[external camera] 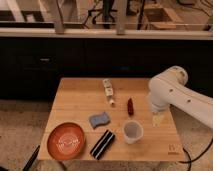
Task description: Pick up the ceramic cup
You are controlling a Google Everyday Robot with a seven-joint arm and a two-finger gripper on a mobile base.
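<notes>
Ceramic cup (132,131): white, small, upright on the front half of the table, right of centre; nothing touched it.
Table (75,95): wood; bore every item listed here.
Gripper (159,119): hung at the arm's end above the table's right side, near the cup and to its rear right, apart from it. How far open it was could not be told. Nothing was seen in its hold.
Arm (170,92): white, bent over the table's right edge.
Bowl (66,140): orange, front left, well apart from the cup.
Black bar (102,144): just left of the cup, between cup and bowl.
Sponge (99,119): blue, near the centre.
Red item (130,106): behind the cup; kind not told.
Bottle (108,90): pale, lying toward the rear.
Done, as judged: the gripper stood close to the cup, no more.
Left, as judged: line up over the cup, descend, grasp, lift; nearly the whole pick.
</notes>
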